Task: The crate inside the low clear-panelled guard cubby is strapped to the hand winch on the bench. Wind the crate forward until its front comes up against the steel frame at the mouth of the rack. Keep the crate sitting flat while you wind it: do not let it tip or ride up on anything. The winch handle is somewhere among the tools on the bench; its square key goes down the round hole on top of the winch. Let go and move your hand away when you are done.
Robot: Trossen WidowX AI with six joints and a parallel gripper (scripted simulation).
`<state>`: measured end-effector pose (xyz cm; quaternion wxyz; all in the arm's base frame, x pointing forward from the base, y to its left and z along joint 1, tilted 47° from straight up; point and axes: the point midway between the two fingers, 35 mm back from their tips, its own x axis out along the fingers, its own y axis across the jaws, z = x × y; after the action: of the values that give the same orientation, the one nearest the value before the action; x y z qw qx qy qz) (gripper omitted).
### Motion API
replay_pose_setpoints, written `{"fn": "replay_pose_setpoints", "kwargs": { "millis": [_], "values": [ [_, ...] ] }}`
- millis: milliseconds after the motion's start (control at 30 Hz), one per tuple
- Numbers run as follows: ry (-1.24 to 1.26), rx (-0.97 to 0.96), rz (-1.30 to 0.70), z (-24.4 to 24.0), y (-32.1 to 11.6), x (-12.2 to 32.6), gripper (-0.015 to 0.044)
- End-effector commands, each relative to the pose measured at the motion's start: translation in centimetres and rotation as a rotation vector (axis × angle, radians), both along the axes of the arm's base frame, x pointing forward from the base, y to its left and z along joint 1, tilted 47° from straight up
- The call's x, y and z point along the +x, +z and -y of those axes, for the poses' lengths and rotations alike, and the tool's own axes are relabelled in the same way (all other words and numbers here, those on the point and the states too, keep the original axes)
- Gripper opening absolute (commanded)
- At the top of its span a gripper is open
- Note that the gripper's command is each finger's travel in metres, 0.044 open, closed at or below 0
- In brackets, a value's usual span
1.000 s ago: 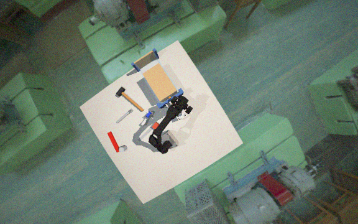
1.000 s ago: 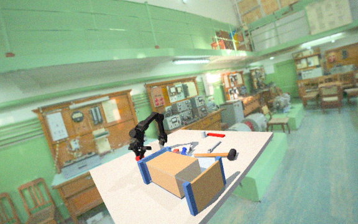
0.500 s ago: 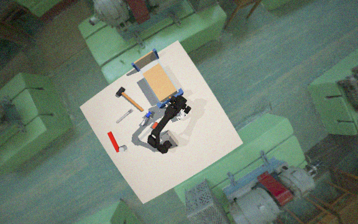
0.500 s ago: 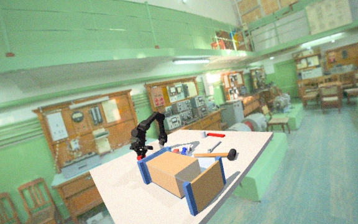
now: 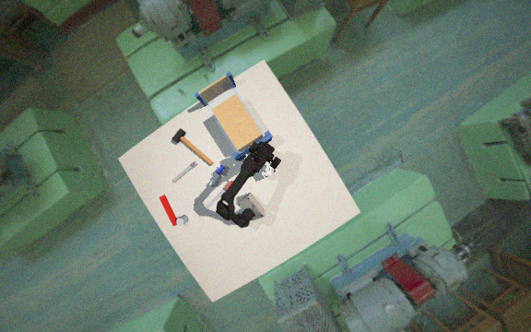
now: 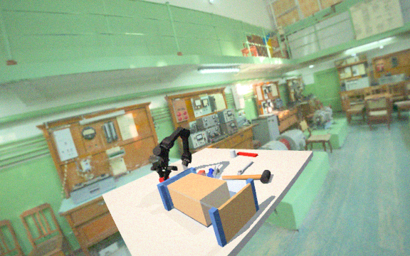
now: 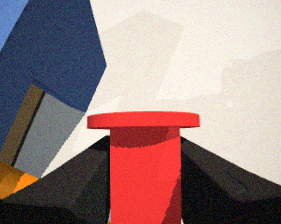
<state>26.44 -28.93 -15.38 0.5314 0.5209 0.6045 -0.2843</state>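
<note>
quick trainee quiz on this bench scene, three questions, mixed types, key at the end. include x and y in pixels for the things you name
1. True or false: the gripper [image 5: 272,168] [image 6: 166,174] [image 7: 141,144] is shut on a red cylindrical grip with a flanged end [image 6: 161,180] [image 7: 145,175].
2. Which lies nearer the black-headed mallet with the orange handle [image 5: 196,149] [image 6: 242,177]?
a) grey metal wrench-like tool [image 5: 184,171] [image 6: 245,168]
b) flat red bar [image 5: 168,210] [image 6: 247,154]
3. Fill in: the rack's corner posts [image 5: 230,79] [image 6: 217,227] are ____.

Key: 1 true; 2 a; 3 blue
</note>
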Motion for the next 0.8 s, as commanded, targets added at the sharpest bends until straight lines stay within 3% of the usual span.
{"fn": "replay_pose_setpoints", "kwargs": {
  "millis": [0, 767],
  "values": [
    [0.010, 0.049, 0.014, -2.0, 1.1, 0.9, 0.0000],
    [0.010, 0.050, 0.014, -3.8, 2.8, 1.4, 0.0000]
  ]
}}
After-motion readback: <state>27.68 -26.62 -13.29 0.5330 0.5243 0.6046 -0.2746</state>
